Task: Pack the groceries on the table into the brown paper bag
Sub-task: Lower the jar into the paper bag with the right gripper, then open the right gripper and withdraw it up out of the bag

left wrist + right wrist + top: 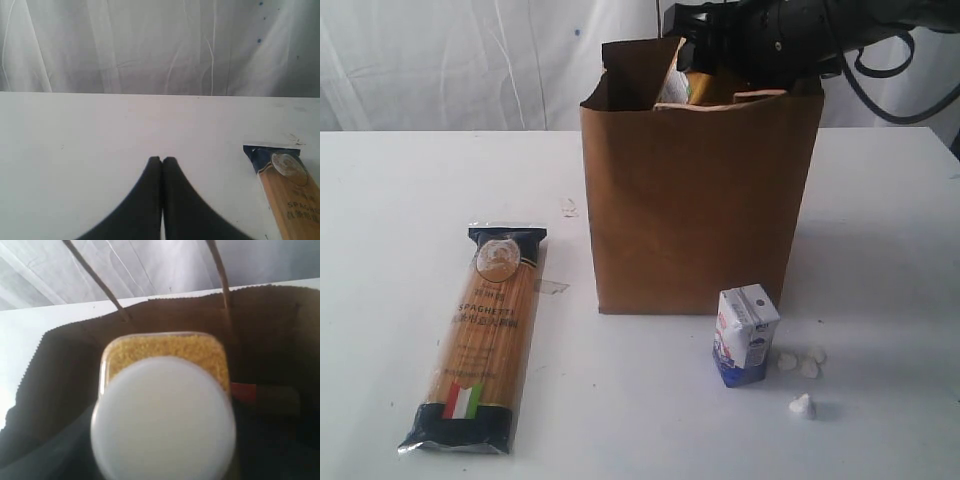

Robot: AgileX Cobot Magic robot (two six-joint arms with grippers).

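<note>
The brown paper bag [695,200] stands upright at the middle of the table [410,200]. My right gripper [708,58] hangs over its open mouth, shut on the yellow-grain bottle [165,352]. The bottle's white cap [162,420] fills the right wrist view, with dark fingers [40,455] on either side. A long spaghetti packet [480,335] lies flat left of the bag. The small white-blue carton [745,335] stands at the bag's front right corner. My left gripper [162,161] is shut and empty, over bare table, with the spaghetti packet's end [287,185] beside it.
Something with a red part [243,391] lies inside the bag. Small white bits [803,362] lie to the right of the carton. A scrap of tape [552,287] sits between packet and bag. White drapes [470,60] hang behind the table.
</note>
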